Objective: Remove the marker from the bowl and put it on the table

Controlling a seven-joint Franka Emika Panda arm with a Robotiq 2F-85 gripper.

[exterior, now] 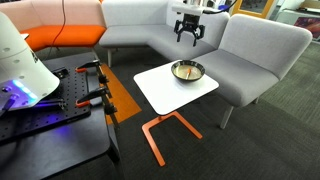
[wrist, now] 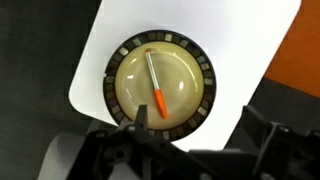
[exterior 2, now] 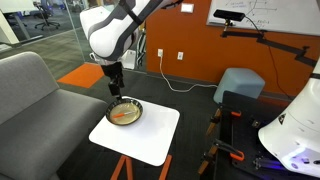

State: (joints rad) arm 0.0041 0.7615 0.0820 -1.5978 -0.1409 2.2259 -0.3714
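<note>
DESK: Caption pls. Where's everything?

PHOTO: Claw (exterior: 188, 34) hangs above the bowl (exterior: 187, 71), fingers apart, nothing held. Marker (wrist: 155, 82) lies flat inside the bowl, across the pale middle. In wrist view its orange end is nearest the claw. Bowl sits on the white surface (exterior: 160, 95), close to the edge by the grey sofa (exterior: 265, 50).

DESK: What could go wrong?

PHOTO: My read: marker's thin and rests on a curved floor, so it may roll or skid as the fingers shut, and they'd pinch air. Come down off-centre and a finger prob. strikes the rim, shoving the bowl toward that near edge. Press too deep and the tips jam on the bowl's bottom.

DESK: Anything we can't see?

PHOTO: Plenty. In wrist view the fingertips are a dark blur, cut off at the bottom. In an exterior view the marker (exterior 2: 121, 115) is a mere orange streak. Can't tell cap end from tail, nor whether it touches the bowl's wall.
</note>
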